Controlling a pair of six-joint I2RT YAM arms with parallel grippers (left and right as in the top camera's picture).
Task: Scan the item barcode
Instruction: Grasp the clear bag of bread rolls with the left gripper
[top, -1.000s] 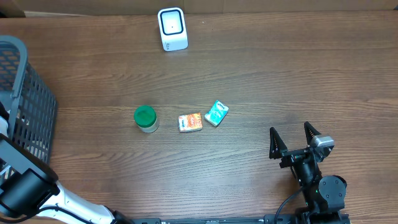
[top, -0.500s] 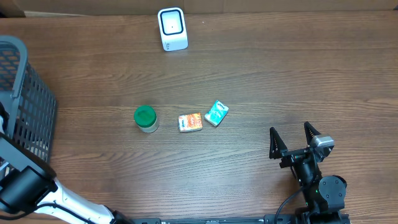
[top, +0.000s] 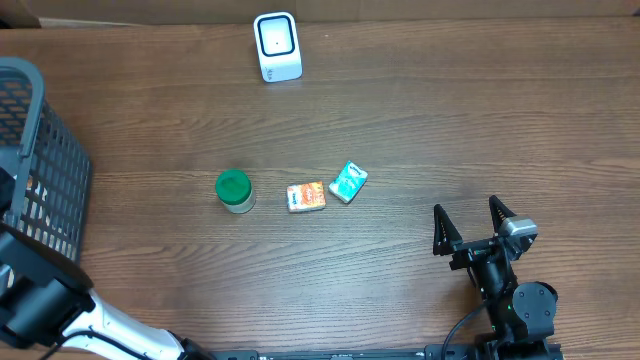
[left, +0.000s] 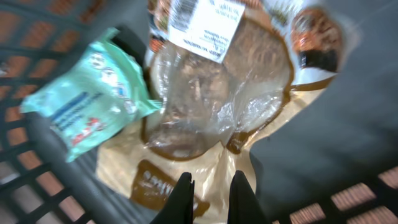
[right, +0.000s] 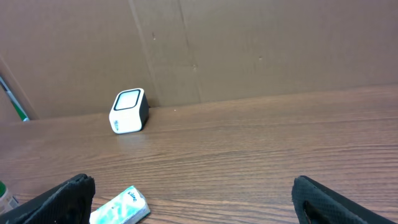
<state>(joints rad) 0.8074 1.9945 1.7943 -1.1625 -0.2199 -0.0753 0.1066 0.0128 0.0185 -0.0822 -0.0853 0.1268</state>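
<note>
In the left wrist view my left gripper (left: 213, 178) is down inside the grey basket (left: 372, 194), shut on the cream lower edge of a snack bag (left: 205, 93). The bag has a clear window with brown contents and a white barcode label (left: 205, 22) near its top. A teal packet (left: 87, 102) lies beside it. Overhead shows only the left arm (top: 35, 300) by the basket (top: 50, 170); its gripper is hidden. The white scanner (top: 277, 46) (right: 129, 111) stands at the table's far edge. My right gripper (top: 473, 225) (right: 194, 193) rests open and empty at the front right.
Mid-table stand a green-lidded jar (top: 234, 190), an orange packet (top: 306, 196) and a small teal packet (top: 348, 181) (right: 119, 210). A brown cardboard wall (right: 249, 50) backs the table behind the scanner.
The left gripper has shut. Its arm shifted slightly beside the basket. The right arm and the things on the table stayed put.
</note>
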